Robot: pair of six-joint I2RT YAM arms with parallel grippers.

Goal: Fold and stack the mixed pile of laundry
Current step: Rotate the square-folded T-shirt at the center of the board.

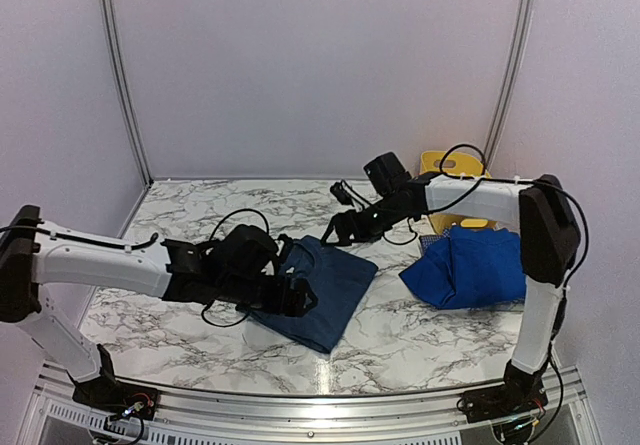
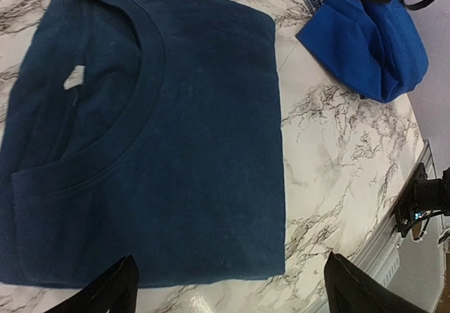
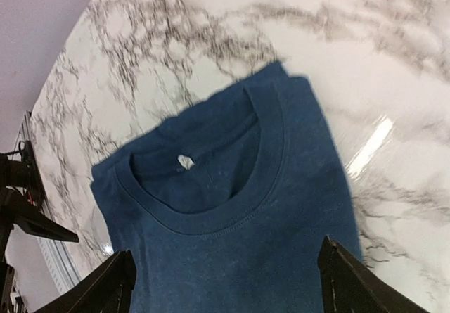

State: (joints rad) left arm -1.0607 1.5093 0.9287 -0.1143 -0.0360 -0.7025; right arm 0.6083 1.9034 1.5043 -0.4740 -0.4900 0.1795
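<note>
**Laundry pile part-done: one shirt folded flat, both arms poised above it**

At the left, the left gripper hangs low by the near-left side of a dark blue T-shirt. Its fingers are spread wide with nothing between them. The shirt lies flat on the marble table, left of centre. It is folded to a block close to square and set askew, with one corner aimed at the near edge. Its collar appears to face the far left and its hem the near right. That slanted collar-to-hem line looks to be the long axis, though only just.

Over the shirt's far side hovers the right gripper, jaws likewise apart and empty. Further right, only a small gap from the shirt, a royal-blue garment sits in a loose heap. A sliver of checked cloth shows just behind it, and a yellow tub stands at the far right.

From where I stand, the fold on the dark shirt looks finished, with neither arm gripping it. The next move likely calls for one of two things. The arms could pinch opposite edges of the folded block and shift it without spoiling the creases. Or they could swing right, draw the blue heap into open space and spread it flat for folding.
</note>
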